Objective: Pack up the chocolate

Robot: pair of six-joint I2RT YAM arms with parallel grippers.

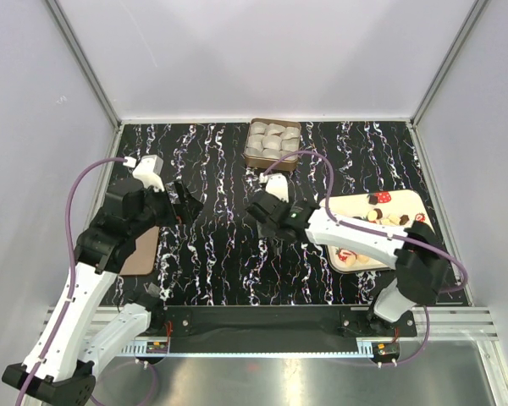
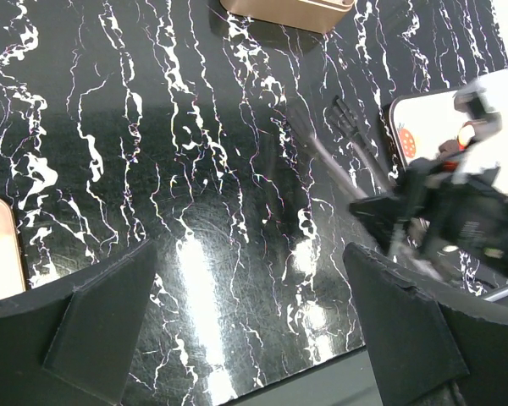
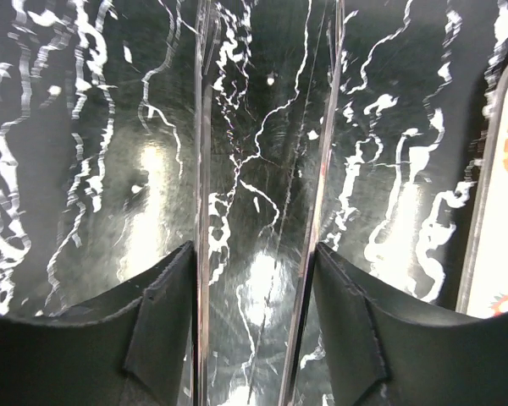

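The chocolate [image 1: 374,200] sits on the tray [image 1: 406,201] at the right side of the desk [image 1: 212,245]. The right end effector [image 3: 252,254], clenched on the tongs [image 3: 201,169], is just left of the tray, so I think it must turn right. The left end effector [image 2: 250,254] is spread wide, empty, and much farther off.

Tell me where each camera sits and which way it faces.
Top external: above and behind the bases, facing down on the table; left arm and right arm show.
Left wrist: on the left arm, facing across toward the right arm; own open fingers at the bottom.
Right wrist: facing down at the table along the tongs between its fingers.
All three share the white tray.
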